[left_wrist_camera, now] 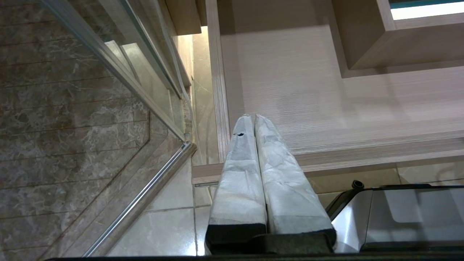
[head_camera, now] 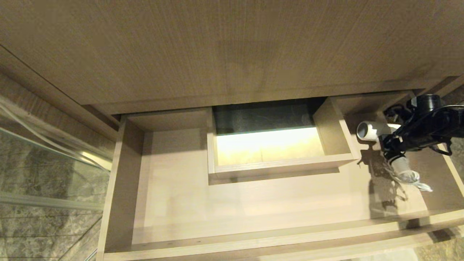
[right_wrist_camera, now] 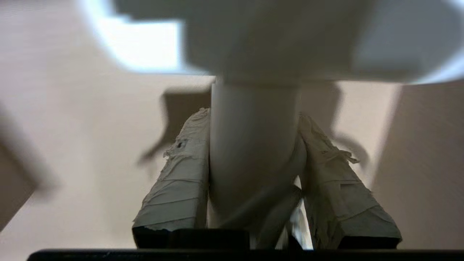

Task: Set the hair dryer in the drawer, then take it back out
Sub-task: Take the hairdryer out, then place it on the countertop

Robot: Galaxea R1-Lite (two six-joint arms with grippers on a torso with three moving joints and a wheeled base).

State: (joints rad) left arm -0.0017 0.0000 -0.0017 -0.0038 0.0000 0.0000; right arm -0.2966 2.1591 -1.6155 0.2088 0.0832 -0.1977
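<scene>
your right gripper reaches in from the right edge of the head view, its black body lying roughly level over the right end of the open drawer. in the right wrist view its two tape-wrapped fingers stand on either side of the white handle and press against it, so the tool is pinching the small white hair dryer by its handle.

the hair dryer sits at the middle right of the head view, its short barrel pointing toward the frame's left with the round grey end facing that way. its bundled white cord trails toward the lower right above the drawer floor. whether the barrel touches the floor you cannot tell.

the wide, shallow light wood-grain drawer fills the lower half of the head view, pulled open, with its boxed u-shaped cutout at centre, just left of the dryer.

your left gripper shows in the left wrist view with its wrapped fingers pressed together, holding nothing, above the drawer's front corner beside a glass panel with a metal rail.
</scene>
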